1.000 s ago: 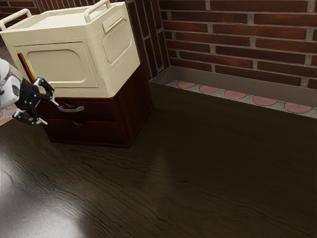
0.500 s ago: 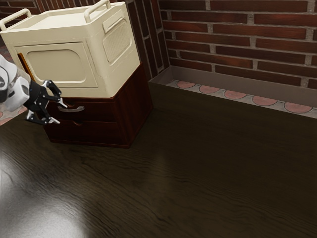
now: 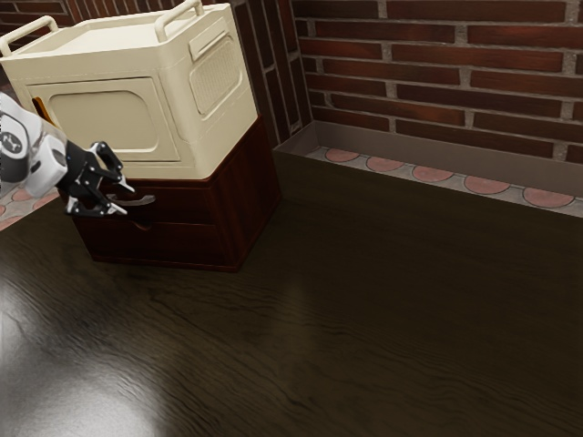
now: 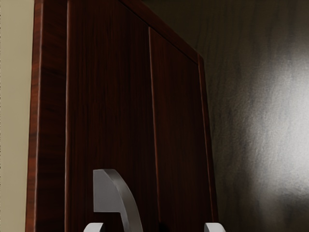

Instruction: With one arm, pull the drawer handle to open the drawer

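In the exterior view my gripper (image 3: pixel 128 201) stands open at the front of the dark red-brown cabinet (image 3: pixel 246 205), one fingertip higher than the other. The curved grey handle (image 3: pixel 144 200) of the upper drawer (image 3: pixel 187 204) lies at the fingertips, partly hidden by the hand. In the wrist view the handle (image 4: pixel 124 195) shows between the two white tips of the gripper (image 4: pixel 154 227), nearer one of them, with a gap on both sides. The upper drawer (image 4: pixel 108 96) sits flush in the cabinet, shut.
A large cream box (image 3: pixel 109 118) with raised side handles rests on top of the cabinet. Below the upper drawer is a lower drawer (image 3: pixel 173 244). The dark wooden table (image 3: pixel 346 300) stretches out around the cabinet, with a brick wall (image 3: pixel 446 55) behind.
My hand has moved toward the exterior view's right, bringing its open fingers up to the handle. The cabinet, drawers and box have stayed as they were.
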Controlling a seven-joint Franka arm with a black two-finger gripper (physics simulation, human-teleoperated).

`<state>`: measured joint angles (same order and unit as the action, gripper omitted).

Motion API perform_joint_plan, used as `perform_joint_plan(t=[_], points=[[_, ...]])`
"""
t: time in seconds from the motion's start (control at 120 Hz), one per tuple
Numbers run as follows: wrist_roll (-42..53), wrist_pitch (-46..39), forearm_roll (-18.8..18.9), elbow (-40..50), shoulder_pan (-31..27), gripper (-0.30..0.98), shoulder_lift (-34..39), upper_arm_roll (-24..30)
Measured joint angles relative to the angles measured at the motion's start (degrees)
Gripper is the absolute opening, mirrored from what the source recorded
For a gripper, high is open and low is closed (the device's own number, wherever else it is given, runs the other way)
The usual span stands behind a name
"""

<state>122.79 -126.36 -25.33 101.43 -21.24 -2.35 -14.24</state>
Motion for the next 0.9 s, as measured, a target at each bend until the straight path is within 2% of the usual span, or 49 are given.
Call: perform_joint_plan(t=[0.267, 0.5, 0.683, 0.9], points=[[0.26, -0.13, -0.44, -1.03, -0.13, 0.19, -2.17, -0.06], [0.46, -0.49, -0.60, -0.96, -0.48, 0.02, -2.92, -0.19], [0.61, -0.67, -0.27, 1.02, -0.44, -0.05, -0.59, -0.55], [1.09, -1.01, -0.23, 4.14, -0.27, -0.08, 1.67, -0.88]])
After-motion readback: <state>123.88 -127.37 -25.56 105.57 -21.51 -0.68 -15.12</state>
